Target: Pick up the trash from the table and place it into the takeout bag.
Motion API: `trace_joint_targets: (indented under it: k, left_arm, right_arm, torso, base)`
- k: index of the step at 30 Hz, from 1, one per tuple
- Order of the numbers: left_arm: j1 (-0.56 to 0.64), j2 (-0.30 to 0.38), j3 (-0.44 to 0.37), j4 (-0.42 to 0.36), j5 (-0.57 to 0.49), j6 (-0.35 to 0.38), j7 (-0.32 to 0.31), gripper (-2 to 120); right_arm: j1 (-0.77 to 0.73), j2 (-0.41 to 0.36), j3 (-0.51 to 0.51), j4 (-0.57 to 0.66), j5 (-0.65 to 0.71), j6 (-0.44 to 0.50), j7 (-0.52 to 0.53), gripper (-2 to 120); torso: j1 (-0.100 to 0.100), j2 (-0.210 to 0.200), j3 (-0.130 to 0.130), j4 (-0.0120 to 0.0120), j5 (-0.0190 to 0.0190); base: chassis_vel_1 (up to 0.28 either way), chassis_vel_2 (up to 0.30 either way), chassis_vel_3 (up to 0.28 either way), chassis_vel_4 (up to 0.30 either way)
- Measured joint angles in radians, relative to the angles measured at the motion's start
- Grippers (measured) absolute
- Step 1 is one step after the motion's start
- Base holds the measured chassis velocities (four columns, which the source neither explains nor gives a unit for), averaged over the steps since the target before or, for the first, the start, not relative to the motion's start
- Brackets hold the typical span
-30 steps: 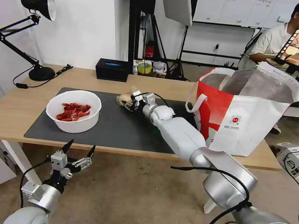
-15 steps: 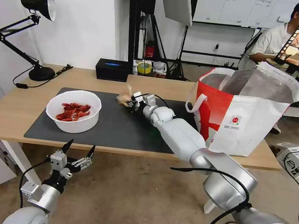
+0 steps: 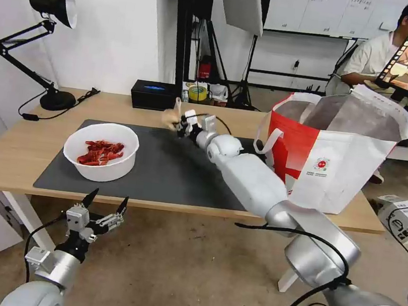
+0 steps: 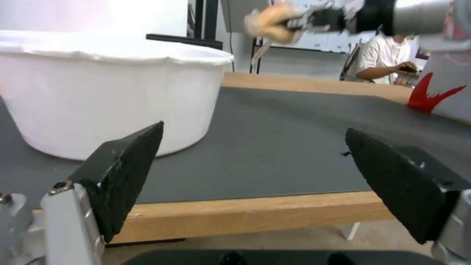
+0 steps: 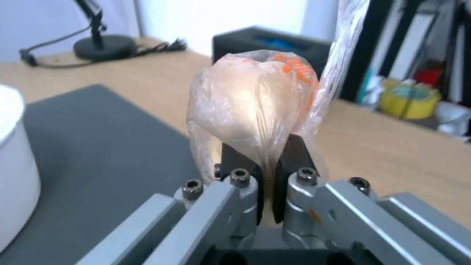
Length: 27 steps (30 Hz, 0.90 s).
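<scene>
Lifted off the dark mat (image 3: 162, 167) since a second ago, the right gripper (image 3: 180, 122) was clamped on the beige lump (image 3: 171, 116), above the mat's far edge, well left of the takeout bag (image 3: 329, 154). Beneath the mat's near edge, the left gripper (image 3: 105, 206) hung spread wide, empty.

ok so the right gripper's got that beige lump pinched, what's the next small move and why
Probably carry it sideways toward the takeout bag. The right gripper is shut on the beige lump, already held clear above the dark mat, and the bag stands open-topped to the robot's right. The left gripper hangs open below the table edge.

Table (image 3: 24, 149) w/ mat (image 3: 171, 174), bowl (image 3: 100, 151), bag (image 3: 333, 160)
</scene>
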Motion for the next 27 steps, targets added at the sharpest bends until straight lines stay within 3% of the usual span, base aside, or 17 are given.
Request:
trace_joint_targets:
  k: [9, 10, 13, 17, 20, 27]
  left_arm:
    - [0.009, -0.002, -0.006, -0.009, 0.001, 0.0, 0.0, 100]
    - [0.009, -0.002, -0.006, -0.009, 0.001, 0.0, 0.0, 100]
    - [0.016, -0.008, -0.005, -0.013, 0.006, 0.0, 0.0, 100]
    - [0.02, -0.012, -0.004, -0.014, 0.01, 0.0, 0.0, 100]
    - [0.027, -0.015, -0.005, -0.018, 0.014, -0.001, 0.0, 100]
    - [0.032, -0.021, -0.001, -0.018, 0.026, -0.002, 0.0, 100]
  right_arm:
    - [-0.109, -0.215, 0.04, 0.395, 0.02, -0.028, 0.139, 3]
    - [-0.109, -0.215, 0.04, 0.395, 0.02, -0.028, 0.139, 3]
    - [-0.172, -0.279, 0.089, 0.57, 0.02, -0.026, 0.206, 3]
    - [-0.219, -0.313, 0.12, 0.674, 0.018, -0.011, 0.246, 3]
    - [-0.309, -0.371, 0.175, 0.826, -0.003, 0.023, 0.315, 3]
    - [-0.434, -0.463, 0.279, 0.961, -0.049, 0.099, 0.378, 3]
  torso:
    - [0.0, 0.0, 0.0, 0.0001, 0.0001]
    - [0.0, 0.0, 0.0, 0.0001, 0.0001]
    - [0.0, 0.0, 0.0, 0.0006, 0.0001]
    - [0.0, 0.0, 0.0, 0.0006, 0.0001]
    - [0.0, 0.0, 0.0, 0.0005, 0.0004]
    - [0.0, 0.0, 0.0, 0.0005, 0.0002]
  base:
    - [0.0, 0.0, 0.0, 0.0]
    - [0.0, 0.0, 0.0, 0.0]
    - [0.0, 0.0, 0.0, 0.0]
    - [0.0, 0.0, 0.0, 0.0]
    - [0.0, 0.0, 0.0, 0.0]
    - [0.0, 0.0, 0.0, 0.0]
